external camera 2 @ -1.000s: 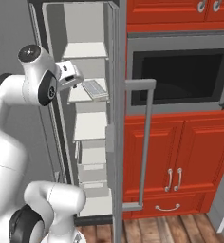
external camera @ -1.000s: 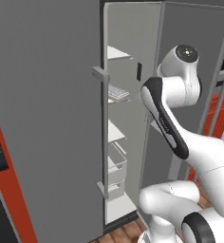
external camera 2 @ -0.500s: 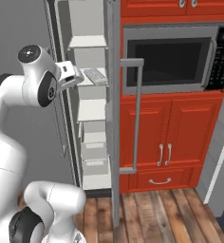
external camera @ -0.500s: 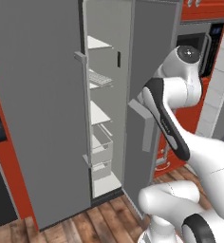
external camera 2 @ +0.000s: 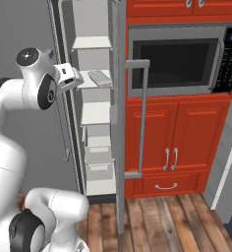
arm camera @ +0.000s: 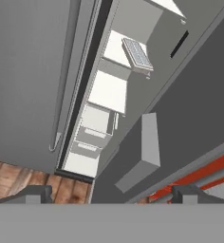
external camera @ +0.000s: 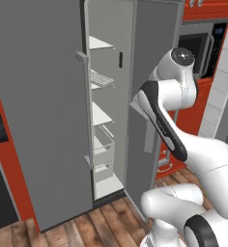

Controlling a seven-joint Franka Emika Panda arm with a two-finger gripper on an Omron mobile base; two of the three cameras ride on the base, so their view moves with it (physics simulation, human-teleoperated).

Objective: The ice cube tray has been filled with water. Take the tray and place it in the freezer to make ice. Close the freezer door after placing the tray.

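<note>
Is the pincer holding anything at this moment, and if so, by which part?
Nothing is held. The pincer is open with nothing between its tips, and the ice cube tray already lies on a freezer shelf, apart from it.

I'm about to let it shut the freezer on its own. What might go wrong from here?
Two risks, both judgement:
1. The ice cube tray lies on a freezer shelf with one end near the shelf's front edge; a hard slam may slosh its water or shift it.
2. The freezer door stands wide open beside the arm. The open tool holds nothing and touches no door, so a glancing push might slip off the door's edge or leave it not fully latched.
</note>
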